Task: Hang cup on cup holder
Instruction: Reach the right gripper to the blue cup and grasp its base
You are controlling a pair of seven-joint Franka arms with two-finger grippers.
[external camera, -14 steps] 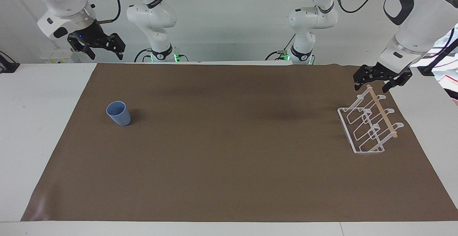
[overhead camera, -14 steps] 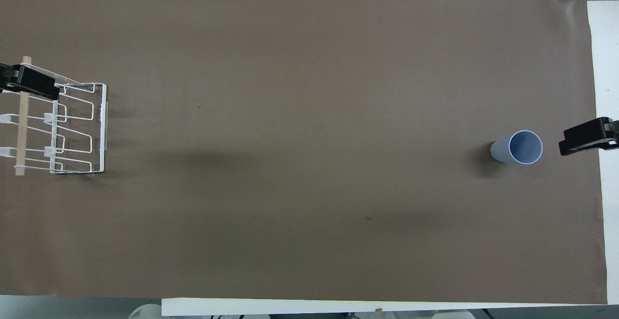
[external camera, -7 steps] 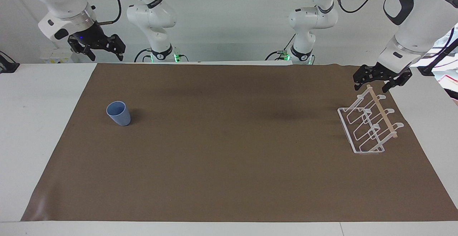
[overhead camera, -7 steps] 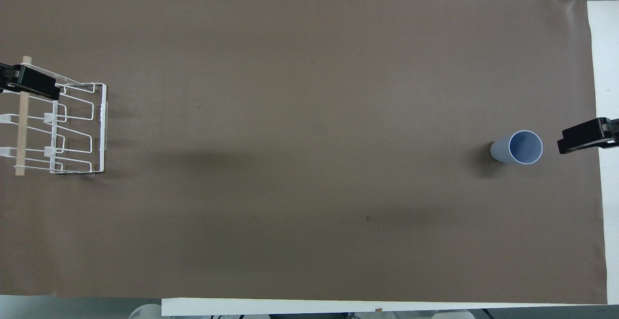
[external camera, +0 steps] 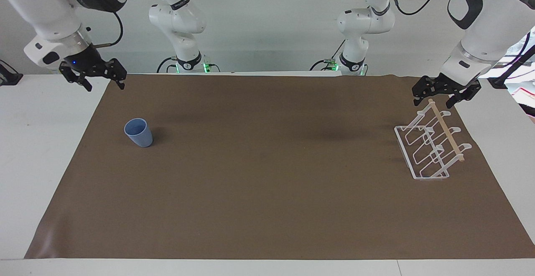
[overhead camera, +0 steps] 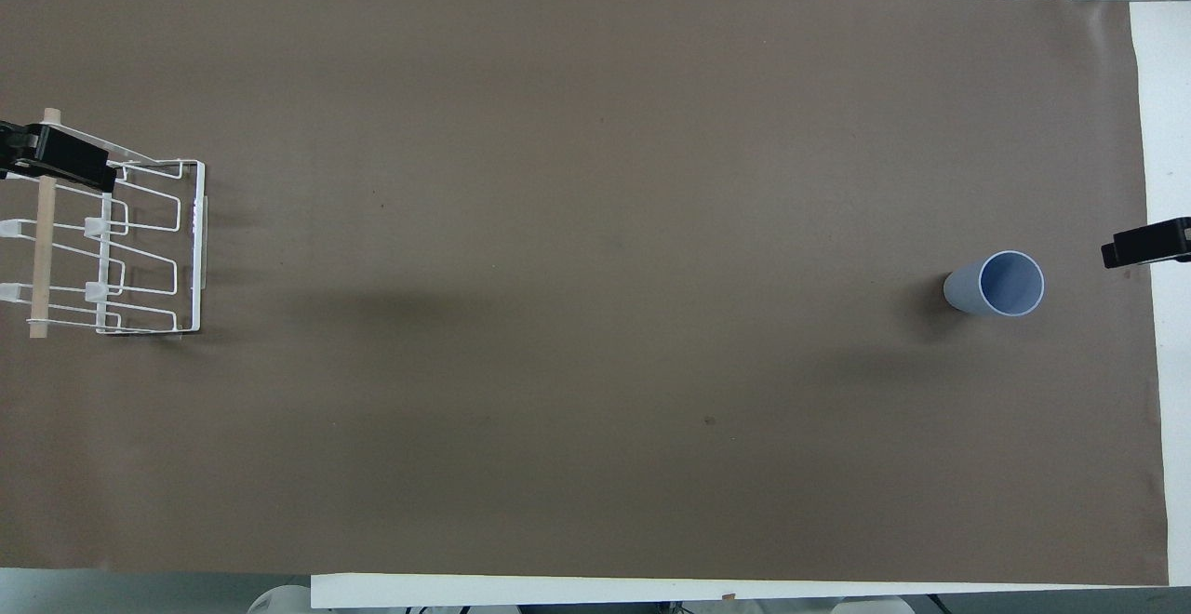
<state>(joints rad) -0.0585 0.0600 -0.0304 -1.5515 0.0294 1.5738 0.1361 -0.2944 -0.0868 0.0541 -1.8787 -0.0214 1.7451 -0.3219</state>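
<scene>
Cup (external camera: pixel 138 132) upright, untouched at worktop's 9 o'clock; right tool (external camera: pixel 93 75), fingers apart, above its 10 o'clock for approach; left tool (external camera: pixel 442 90), fingers apart, hovering well above cup holder (external camera: pixel 430 147) rod.

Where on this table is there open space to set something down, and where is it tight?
The brown mat lies bare between the cup and the cup holder. It is tight at the holder, where the left end effector hangs over its rod. The right end effector is up over the mat's edge, clear of the cup.
</scene>
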